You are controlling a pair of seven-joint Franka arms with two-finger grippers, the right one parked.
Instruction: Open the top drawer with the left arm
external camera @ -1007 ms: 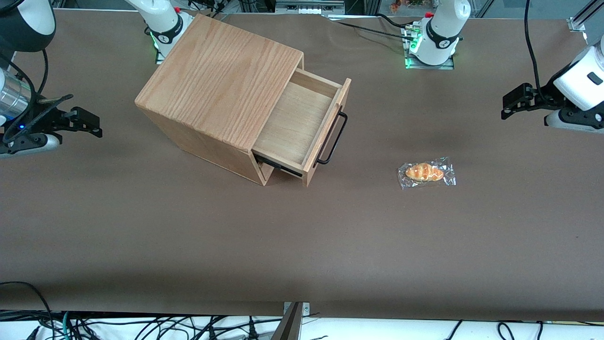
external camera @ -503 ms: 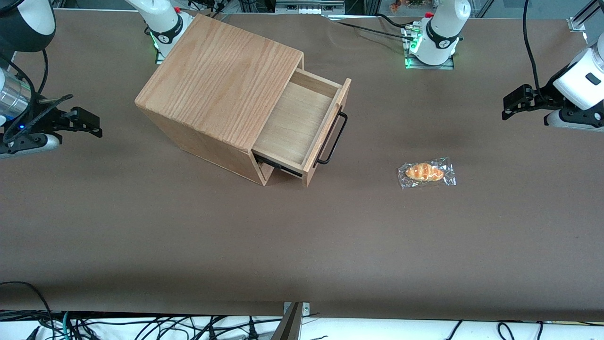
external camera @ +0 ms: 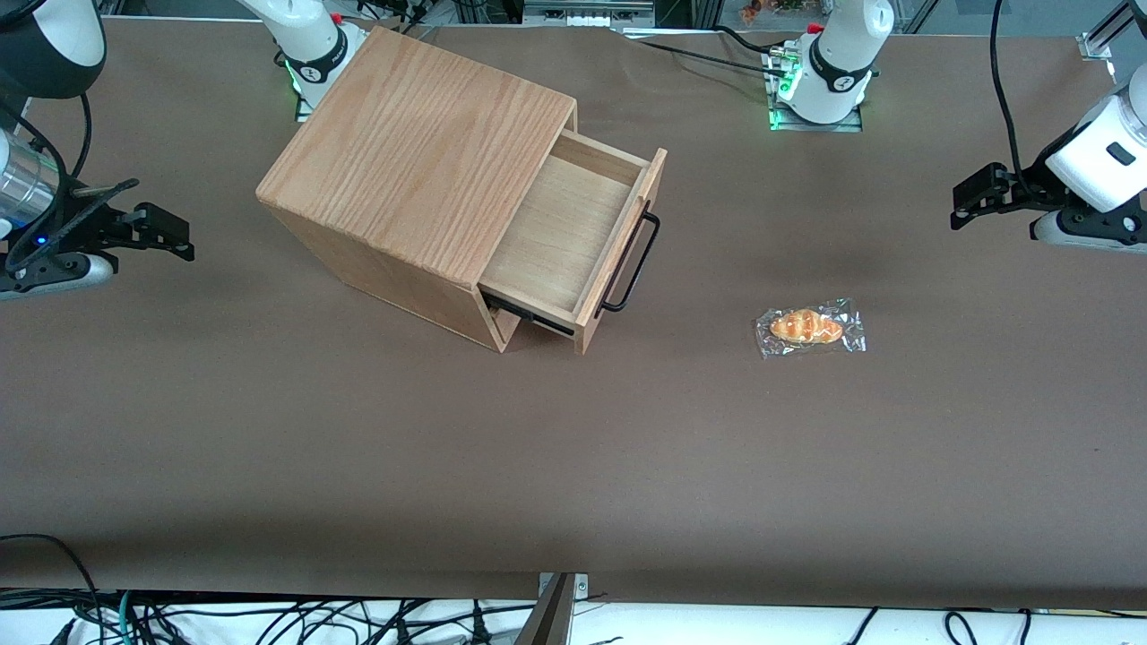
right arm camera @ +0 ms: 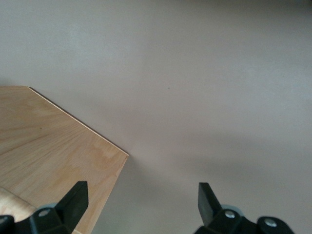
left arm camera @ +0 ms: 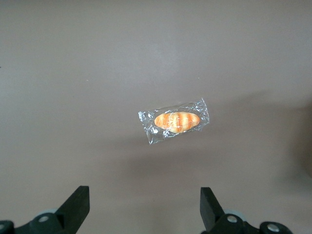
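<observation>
The top drawer stands pulled out of the oak cabinet, its pale tray bare. Its black bar handle runs across the front panel. My left gripper hangs above the table toward the working arm's end, well away from the drawer and handle. In the left wrist view the gripper is open, its two black fingertips wide apart with nothing between them, and it looks down on the brown table.
A wrapped bread roll lies on the brown table between the drawer and my gripper, and the left wrist view shows this roll too. The cabinet's top corner shows in the right wrist view.
My left gripper has drifted very slightly downward. The drawer, cabinet and bread roll have not moved.
</observation>
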